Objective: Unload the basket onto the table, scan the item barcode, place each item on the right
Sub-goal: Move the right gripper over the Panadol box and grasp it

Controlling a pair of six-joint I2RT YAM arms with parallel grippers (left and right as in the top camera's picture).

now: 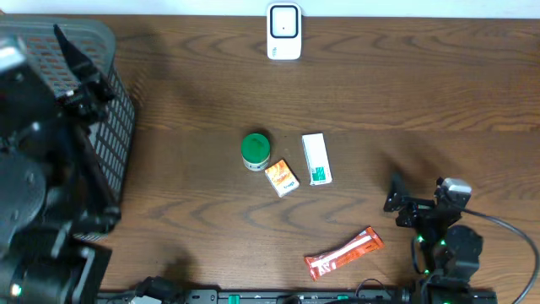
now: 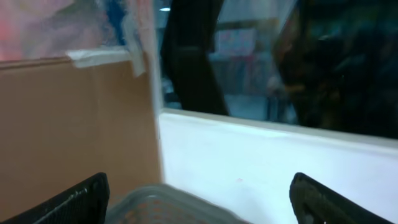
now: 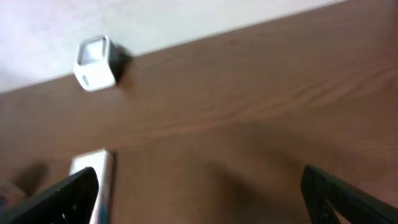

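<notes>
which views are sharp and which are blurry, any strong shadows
Overhead: sharp and evenly lit, only soft shadows beside the green jar and white box. Left wrist: out of focus, dim background, basket rim smeared. Right wrist: soft all over, scanner edges fuzzy, its own fingers just dark blurs.

The worktop (image 1: 422,93) is matt dark wood grain, the barcode scanner (image 1: 283,31) far ahead of the right tool (image 3: 202,198) smooth glossy white plastic, the red sachet (image 1: 343,253) left of that tool shiny wrap.
</notes>
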